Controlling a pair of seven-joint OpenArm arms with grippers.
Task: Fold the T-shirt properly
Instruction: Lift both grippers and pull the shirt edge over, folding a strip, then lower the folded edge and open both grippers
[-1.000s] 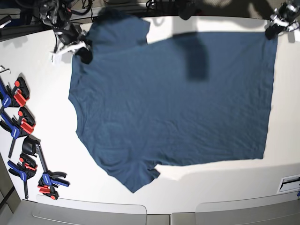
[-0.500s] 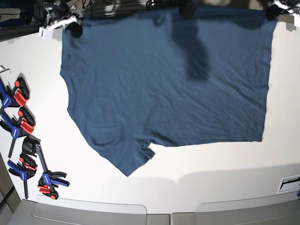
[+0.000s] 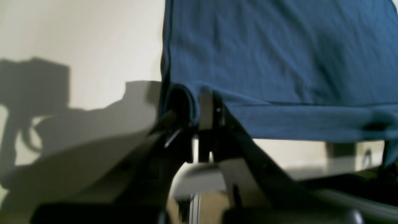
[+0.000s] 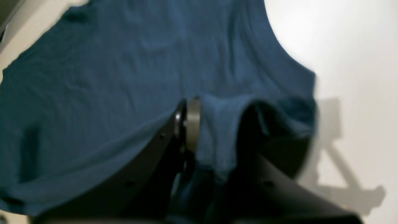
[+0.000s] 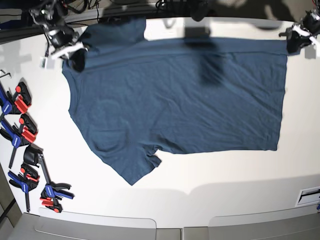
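Navy-blue cotton short-sleeved T-shirt (image 5: 175,100) is lying partly on the white tabletop (image 5: 225,185), its far edge held up by both grippers, w/ its long axis running side to side across the base view: collar/shoulder end twd that view's left, straight hem twd its right. One sleeve is sticking out at the near-left corner, the other is bunching up at the far-left edge.

Both arms are sitting at the far edge of the cloth, one per far corner. Right gripper (image 5: 75,50), on the base view's left, is clenching fabric at the shoulder corner; the right wrist view is showing a fat roll of blue cloth wedged betw the jaws (image 4: 217,137), w/ the rest of the shirt stretching away from them twd the near side. Left gripper (image 5: 295,42), on the base view's right, is pinching the hem corner; its wrist view is showing the hem edge draping over the shut jaws (image 3: 194,109), cloth extending away and to the side.

So most of the garment is lying on the near side of both grips, the far edge pulled fairly taut betw them. Judging by that, the coming move is prob a joint turning-over of just a narrow strip along the far edge. Neither arm is nearer; each is owning its own corner, so they need to be travelling together or the fold line skews. Blue-and-red clamps (image 5: 22,130) are lying well apart at the left margin
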